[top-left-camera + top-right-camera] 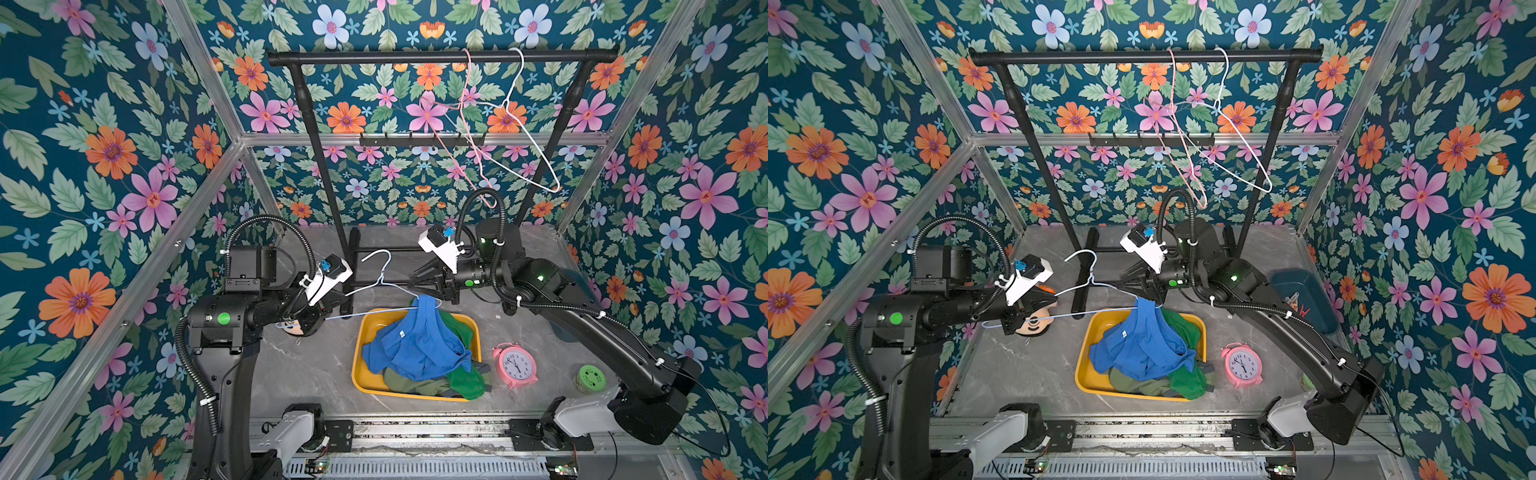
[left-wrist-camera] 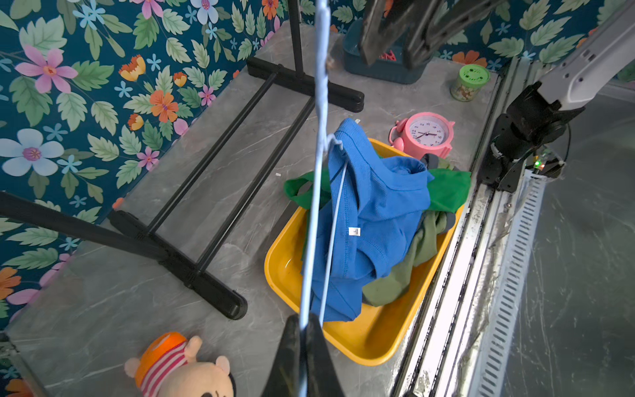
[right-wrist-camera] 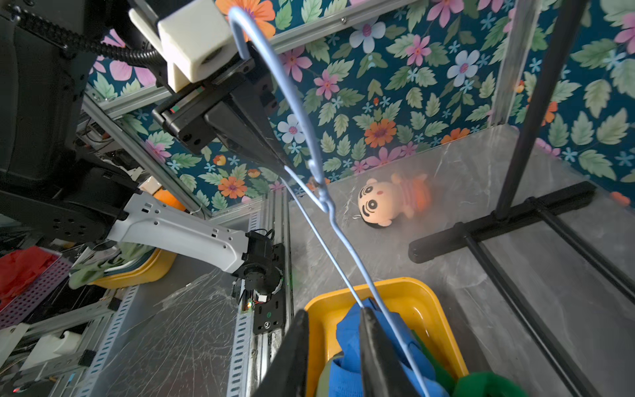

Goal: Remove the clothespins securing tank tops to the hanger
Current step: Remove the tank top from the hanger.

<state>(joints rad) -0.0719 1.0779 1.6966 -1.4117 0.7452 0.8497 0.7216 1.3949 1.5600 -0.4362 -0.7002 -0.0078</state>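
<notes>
Left claw (image 2: 303, 323) clamped on the tip of the blue hanger (image 2: 322, 68). Right claw (image 3: 333, 316) has jaws apart, empty, near the blue tank top (image 1: 415, 345) at the far shoulder. Risks: the one-point hold lets the hanger swing, and closing at the shoulder could nip cloth, as no pin shows. Count: three tank tops, blue, green (image 1: 469, 380) and olive (image 1: 405, 380), in one yellow basin (image 1: 357, 370) mid front edge. Three hangers, two on the rack (image 1: 415, 56). Red clothespins (image 1: 1304, 311), likely, in the teal bin (image 1: 1304, 286) at the right edge, number unclear.

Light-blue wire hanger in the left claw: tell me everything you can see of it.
Thin light-blue wire hanger, twisted neck, open hook, apparently coated. It is in the air, tilted, by the yellow tub. The left claw is shut on one end. The blue tank top drapes over the other end, where the right claw stands with jaws parted, clear of the blue fabric.
</notes>
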